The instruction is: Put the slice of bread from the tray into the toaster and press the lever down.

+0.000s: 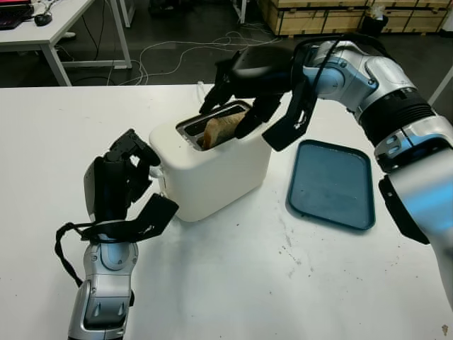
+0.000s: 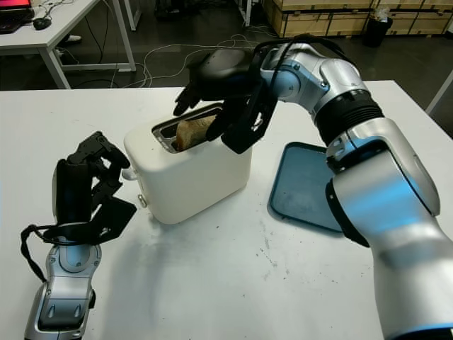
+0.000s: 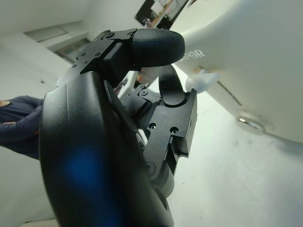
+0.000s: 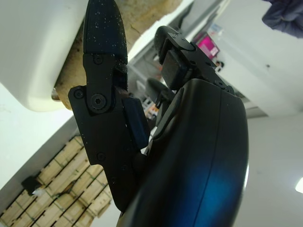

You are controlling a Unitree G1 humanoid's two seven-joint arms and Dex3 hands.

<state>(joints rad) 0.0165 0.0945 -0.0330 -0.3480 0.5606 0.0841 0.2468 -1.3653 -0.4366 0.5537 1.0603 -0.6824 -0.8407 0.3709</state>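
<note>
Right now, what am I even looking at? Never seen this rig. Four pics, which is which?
It is a humanoid robot with two arms, each ending in a black three-finger hand. The two wide pictures come from its head camera, looking down at a white table. The two tilted close-ups come from cameras at each wrist.

On the table stand a white toaster and a dark teal tray, which has nothing on it. The slice of bread sits in the toaster's slot, still sticking up. The right hand is above the slot, fingers around the bread. The left hand is curled beside the toaster's end, near its white lever, holding nothing.
</note>
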